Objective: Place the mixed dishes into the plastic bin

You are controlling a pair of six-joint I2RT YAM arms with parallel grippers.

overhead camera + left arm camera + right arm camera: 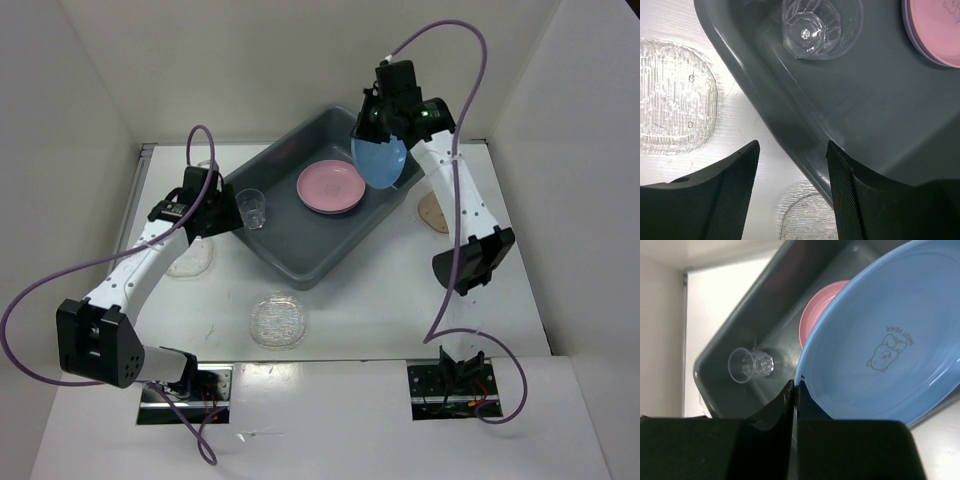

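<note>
Blue plate (380, 162) is hanging tilted over plastic bin (300, 262), right tool (794, 392) pinching its rim | left tool (792, 185) is hovering released above bin wall beside clear cup (819, 27) | risk: thin rim grip slipping, plate dropping onto pink plate (330, 187).

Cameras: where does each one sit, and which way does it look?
Top view: high behind both arms, looking down at the table.
Left wrist: on the left arm, looking down past the open left pincer at the bin and cup.
Right wrist: on the right arm, looking past the right pincer, shut on the blue plate, into the bin.
Shared: all see bin and cup.
</note>
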